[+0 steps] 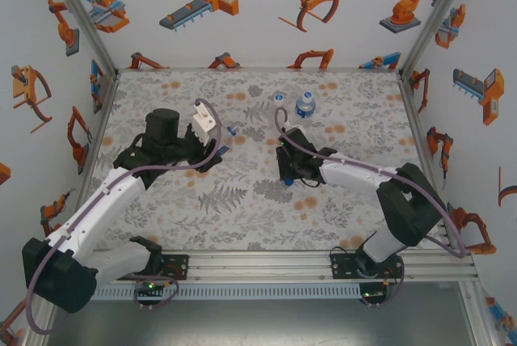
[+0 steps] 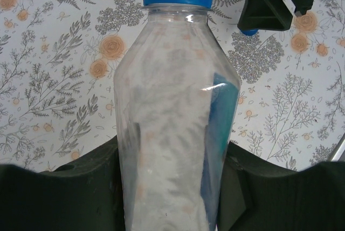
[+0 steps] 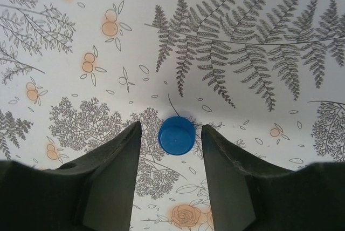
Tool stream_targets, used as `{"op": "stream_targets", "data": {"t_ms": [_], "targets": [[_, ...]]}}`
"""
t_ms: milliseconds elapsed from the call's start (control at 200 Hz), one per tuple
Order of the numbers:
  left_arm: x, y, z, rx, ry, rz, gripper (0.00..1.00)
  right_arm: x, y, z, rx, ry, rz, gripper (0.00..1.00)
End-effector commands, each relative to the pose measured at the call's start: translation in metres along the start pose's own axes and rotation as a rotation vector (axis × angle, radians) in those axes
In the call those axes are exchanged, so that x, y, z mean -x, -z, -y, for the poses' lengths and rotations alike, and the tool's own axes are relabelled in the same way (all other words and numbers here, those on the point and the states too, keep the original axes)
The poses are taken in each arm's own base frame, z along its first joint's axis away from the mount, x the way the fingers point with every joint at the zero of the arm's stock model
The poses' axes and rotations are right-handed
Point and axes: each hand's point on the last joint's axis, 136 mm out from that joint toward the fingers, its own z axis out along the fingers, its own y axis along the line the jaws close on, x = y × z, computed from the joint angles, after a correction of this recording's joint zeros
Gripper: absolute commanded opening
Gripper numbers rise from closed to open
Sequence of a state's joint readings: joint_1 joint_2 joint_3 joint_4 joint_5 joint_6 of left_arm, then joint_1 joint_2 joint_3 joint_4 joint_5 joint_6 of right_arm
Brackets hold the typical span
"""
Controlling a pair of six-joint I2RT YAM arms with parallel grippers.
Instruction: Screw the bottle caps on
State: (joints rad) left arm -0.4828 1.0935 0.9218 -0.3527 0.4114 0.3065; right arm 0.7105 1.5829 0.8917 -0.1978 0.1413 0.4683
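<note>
Two bottles visible. Left hand (image 2: 170,153) is clamped on the body of a clear bottle (image 2: 172,90) with a blue neck ring and a blue label edge; its neck points toward the right hand (image 3: 171,127). Second bottle (image 1: 305,105) stands upright at the far side of the surface (image 1: 242,217), pale cap (image 1: 279,97) just beside it. Right hand is open, fingers straddling a blue cap (image 3: 177,135) lying on the surface, not touching it. Surface print: grey ferns, orange flowers. Walls (image 1: 258,31) are white with orange robot graphics.

White arms (image 1: 97,204) carry black joints (image 1: 408,200) and purple cables (image 1: 29,305).
</note>
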Motion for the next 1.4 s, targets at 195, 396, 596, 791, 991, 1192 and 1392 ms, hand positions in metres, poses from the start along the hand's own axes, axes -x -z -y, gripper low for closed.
{"op": "stream_targets", "data": {"t_ms": [195, 396, 596, 791, 991, 1192, 1392], "targets": [[0.014, 0.007, -0.002, 0.006, -0.004, 0.03, 0.11, -0.011, -0.011, -0.008, 0.008, 0.031, -0.105, 0.44], [0.012, 0.005, -0.002, 0.001, 0.006, 0.016, 0.11, -0.018, -0.011, -0.014, 0.035, 0.033, -0.152, 0.4], [0.011, 0.003, -0.003, -0.001, 0.011, 0.007, 0.11, -0.022, -0.013, -0.014, 0.032, 0.035, -0.182, 0.38], [0.009, 0.001, -0.004, -0.001, 0.017, -0.005, 0.11, -0.024, -0.016, -0.015, 0.024, 0.044, -0.195, 0.37], [0.008, -0.001, -0.005, -0.004, 0.02, -0.014, 0.11, -0.025, -0.017, -0.014, 0.0, 0.073, -0.204, 0.37], [0.007, -0.003, -0.005, -0.005, 0.025, -0.023, 0.11, -0.024, -0.018, -0.012, -0.024, 0.097, -0.213, 0.37], [0.006, -0.003, -0.005, -0.007, 0.028, -0.03, 0.11, -0.023, -0.018, -0.014, -0.023, 0.103, -0.216, 0.37]]}}
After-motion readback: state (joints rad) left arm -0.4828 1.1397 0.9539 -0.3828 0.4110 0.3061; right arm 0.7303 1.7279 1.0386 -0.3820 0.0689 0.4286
